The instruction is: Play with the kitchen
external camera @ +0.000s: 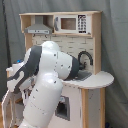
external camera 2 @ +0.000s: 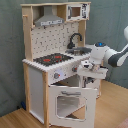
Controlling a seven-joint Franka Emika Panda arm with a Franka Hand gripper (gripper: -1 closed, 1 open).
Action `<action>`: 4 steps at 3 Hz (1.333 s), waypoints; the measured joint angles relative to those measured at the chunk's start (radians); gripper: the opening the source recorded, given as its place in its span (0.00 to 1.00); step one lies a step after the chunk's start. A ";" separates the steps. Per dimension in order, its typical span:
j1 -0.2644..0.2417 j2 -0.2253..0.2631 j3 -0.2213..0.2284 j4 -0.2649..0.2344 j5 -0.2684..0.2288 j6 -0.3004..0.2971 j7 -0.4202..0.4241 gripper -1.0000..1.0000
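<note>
kitchen [external camera 2: 55, 60] centre frame in second exterior view | oven door [external camera 2: 67, 100] hangs open, lower centre | gripper [external camera 2: 88, 66] at worktop [external camera 2: 95, 73] front edge, centre right; grip state cannot be told | open floor [external camera 2: 112, 107] lower right

Kitchen [external camera 2: 47, 75] pale wood, white panels; faucet [external camera 2: 75, 39] black; hob [external camera 2: 52, 59] red-ringed

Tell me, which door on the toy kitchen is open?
The oven door below the hob. It hangs open, while the microwave door up top is closed.
</note>
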 joint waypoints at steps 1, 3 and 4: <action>0.073 -0.001 -0.061 0.004 0.004 0.022 -0.041 0.00; 0.235 -0.002 -0.209 0.012 0.012 0.041 -0.024 0.00; 0.314 -0.001 -0.275 0.022 0.016 0.041 0.011 0.00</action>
